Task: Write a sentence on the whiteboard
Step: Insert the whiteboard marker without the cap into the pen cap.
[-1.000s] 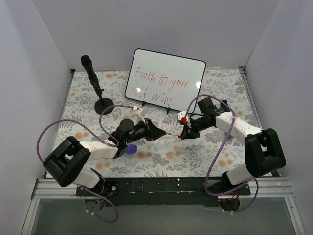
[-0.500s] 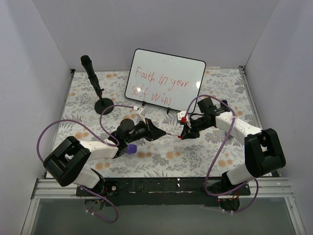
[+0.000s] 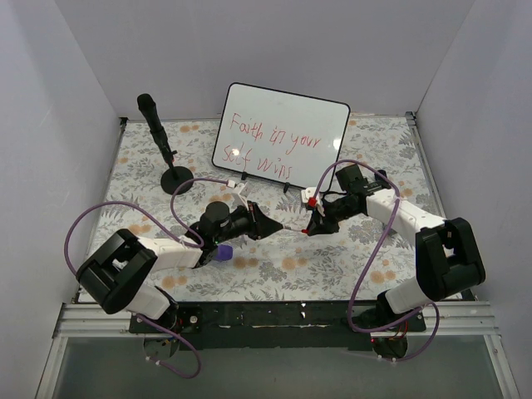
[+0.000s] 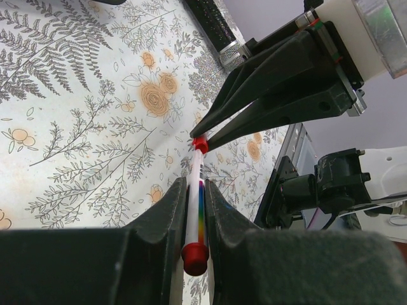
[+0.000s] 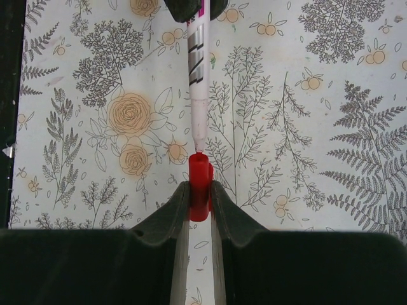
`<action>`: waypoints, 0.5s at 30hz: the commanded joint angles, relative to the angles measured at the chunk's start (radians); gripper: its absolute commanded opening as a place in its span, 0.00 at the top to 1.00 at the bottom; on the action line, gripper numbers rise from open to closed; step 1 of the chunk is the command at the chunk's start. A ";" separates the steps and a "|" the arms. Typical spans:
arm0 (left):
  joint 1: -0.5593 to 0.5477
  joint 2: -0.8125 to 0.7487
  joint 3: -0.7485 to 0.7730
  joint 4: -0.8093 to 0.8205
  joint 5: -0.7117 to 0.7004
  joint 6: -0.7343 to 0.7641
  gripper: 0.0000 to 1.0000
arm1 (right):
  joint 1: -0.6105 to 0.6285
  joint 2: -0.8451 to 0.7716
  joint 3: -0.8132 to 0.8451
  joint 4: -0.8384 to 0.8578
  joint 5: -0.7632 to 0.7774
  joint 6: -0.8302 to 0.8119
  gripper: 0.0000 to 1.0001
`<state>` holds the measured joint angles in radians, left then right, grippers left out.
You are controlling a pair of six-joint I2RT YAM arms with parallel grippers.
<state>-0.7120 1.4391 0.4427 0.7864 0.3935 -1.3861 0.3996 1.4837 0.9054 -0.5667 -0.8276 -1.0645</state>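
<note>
The whiteboard stands propped at the back of the table, with the sentence in red marker on it in two lines. My left gripper is shut on the white marker pen, which has a red end and a rainbow stripe. My right gripper is shut on the pen's red cap. The pen's tip sits at the mouth of the cap. The two grippers meet tip to tip a little above the flowered table, in front of the board.
A black microphone-like stand on a round base stands at the back left. A small purple object lies beside the left arm. White walls close in the table on three sides. Purple cables loop over both arms.
The left arm has shifted slightly, with its gripper still in the same place on the pen. Nothing else has visibly changed.
</note>
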 commanded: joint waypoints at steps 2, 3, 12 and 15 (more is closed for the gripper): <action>-0.003 0.014 0.034 0.011 0.010 0.015 1.00 | 0.004 0.012 0.043 -0.001 -0.047 0.015 0.95; -0.003 0.017 0.040 0.014 0.013 0.012 1.00 | 0.005 0.015 0.044 -0.002 -0.051 0.015 0.94; -0.006 0.061 0.063 0.030 0.028 0.006 1.00 | 0.027 0.018 0.064 -0.004 -0.062 0.037 0.95; -0.012 0.078 0.073 0.033 0.031 0.013 1.00 | 0.025 0.015 0.073 0.002 -0.073 0.060 0.95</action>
<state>-0.7170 1.5043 0.4820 0.8021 0.4194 -1.3918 0.4210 1.4971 0.9272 -0.5701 -0.8421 -1.0393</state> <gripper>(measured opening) 0.109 0.220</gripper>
